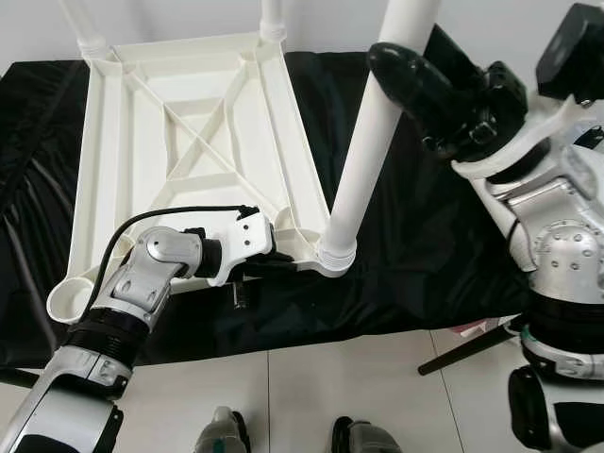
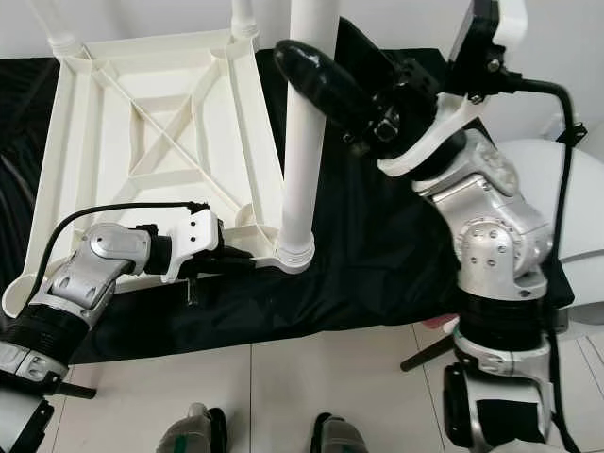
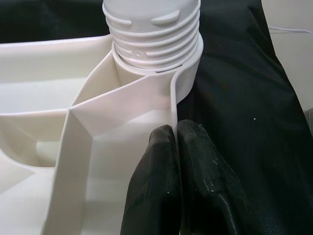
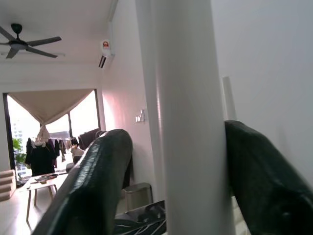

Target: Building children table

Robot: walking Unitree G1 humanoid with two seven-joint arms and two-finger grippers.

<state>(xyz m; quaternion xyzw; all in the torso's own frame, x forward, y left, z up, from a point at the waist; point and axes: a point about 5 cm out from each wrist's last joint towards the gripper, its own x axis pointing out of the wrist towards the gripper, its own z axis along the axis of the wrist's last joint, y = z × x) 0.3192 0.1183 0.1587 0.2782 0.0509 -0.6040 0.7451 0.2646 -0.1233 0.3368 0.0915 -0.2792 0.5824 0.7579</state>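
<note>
Screwing a leg point(image 1: 370, 142) into the near right corner socket point(image 3: 188, 73) of the upturned tabletop point(image 1: 179, 142) is the step judged to be in hand. The leg is flanked high up by the open fingers of the right gripper point(image 4: 171, 166), while the left gripper point(image 3: 177, 147) is pinched shut on the tabletop's rim beside the socket (its threads still partly exposed). Further turning about the leg's axis is probably called for. The leg's long axis runs nearly upright, leaning slightly; the tabletop lies flat on a black cloth point(image 1: 425, 245).
</note>
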